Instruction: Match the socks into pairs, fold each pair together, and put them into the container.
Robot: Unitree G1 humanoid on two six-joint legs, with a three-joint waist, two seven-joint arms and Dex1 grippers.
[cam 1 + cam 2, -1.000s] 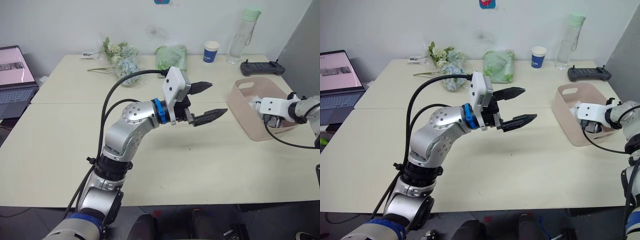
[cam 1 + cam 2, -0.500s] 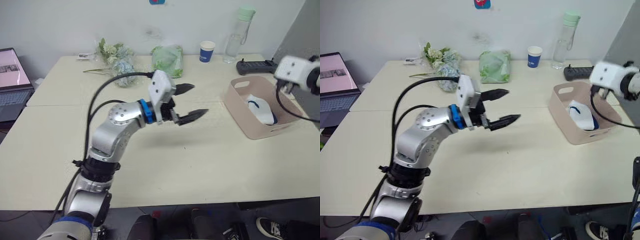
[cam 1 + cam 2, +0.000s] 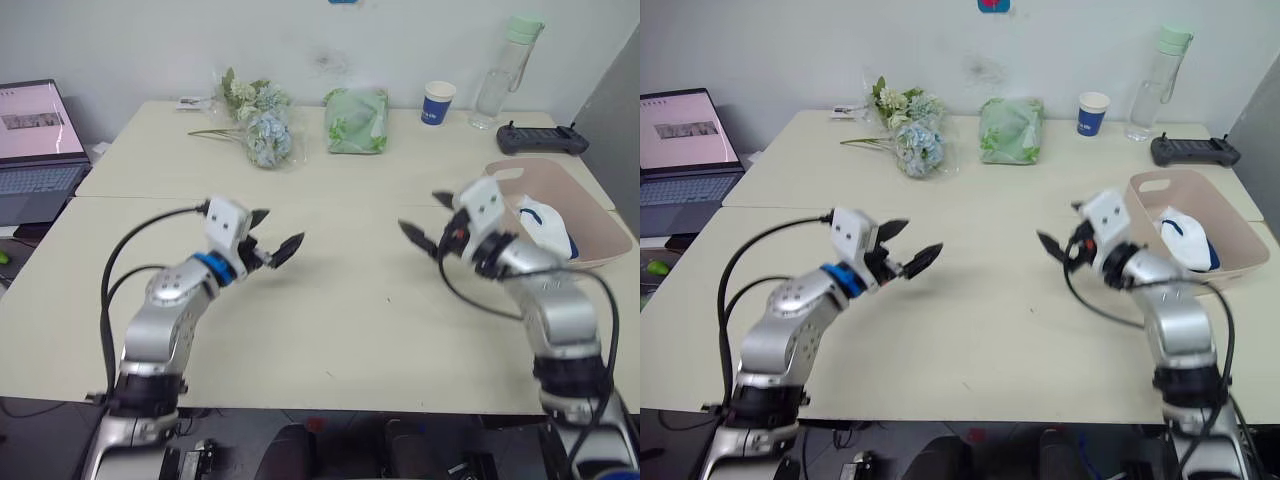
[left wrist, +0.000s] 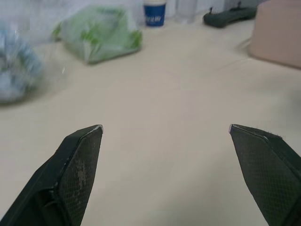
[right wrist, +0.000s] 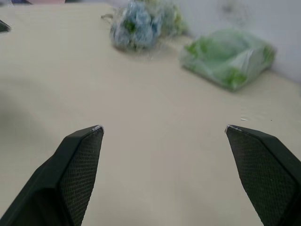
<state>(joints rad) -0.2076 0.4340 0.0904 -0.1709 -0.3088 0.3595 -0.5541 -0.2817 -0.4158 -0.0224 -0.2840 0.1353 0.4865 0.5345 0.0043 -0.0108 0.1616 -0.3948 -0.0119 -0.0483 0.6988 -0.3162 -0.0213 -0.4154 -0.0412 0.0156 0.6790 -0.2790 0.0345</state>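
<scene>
The left gripper (image 3: 268,242) hangs over the bare table (image 3: 330,320) at about nine o'clock, its two black fingers spread wide and holding nothing. Beyond it, toward eleven o'clock, lie a bunch of flowers (image 3: 256,120) and a green bag (image 3: 355,106), with a paper cup (image 3: 436,102) and a water bottle (image 3: 508,58) along the far edge toward one o'clock; all sit well clear of the working area, probably pushed back to leave room for folding. The right gripper (image 3: 428,222) hovers just right of centre, also released and empty, pointing inward toward its partner. At three o'clock stands the pink tub (image 3: 600,235), near the right arm, likely so that arm can drop pairs in easily. Socks (image 3: 545,225), white and blue, rest inside it. No loose sock lies on the table, so the task looks at or close to its end.
</scene>
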